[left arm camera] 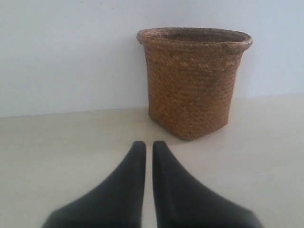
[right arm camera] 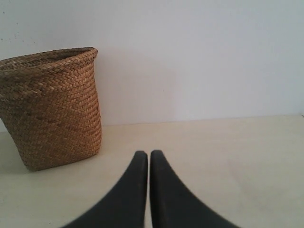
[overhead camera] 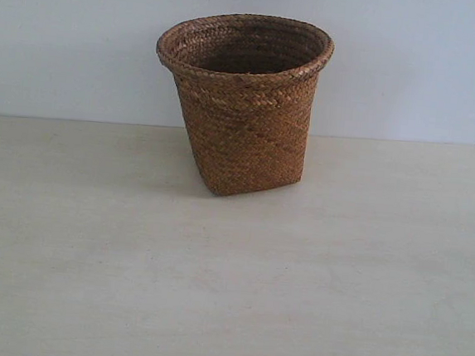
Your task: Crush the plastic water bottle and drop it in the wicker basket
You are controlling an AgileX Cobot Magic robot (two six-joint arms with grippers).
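Nearest: left fingers (left arm camera: 135, 161) closed, tips almost touching, nothing between them, high over bare tabletop (overhead camera: 210, 301). Right fingers (right arm camera: 137, 171) likewise closed and empty. Neither arm shows in the exterior view.

Mid-scene: wicker basket (overhead camera: 244, 104) upright on the tabletop, toward the far edge, roughly centre. It sits ahead-right of the left fingers and ahead-left of the right fingers, well apart from both. Far: plain pale wall (overhead camera: 67, 30).

Plastic water bottle: not visible in any view. The basket interior is dark and mostly hidden, so I can't tell if it's inside.

Risks: with no bottle in sight, any reach has no target. Closed fingers must open before any grasp. A careless sweep inward from either side could knock the light basket over or shove it.
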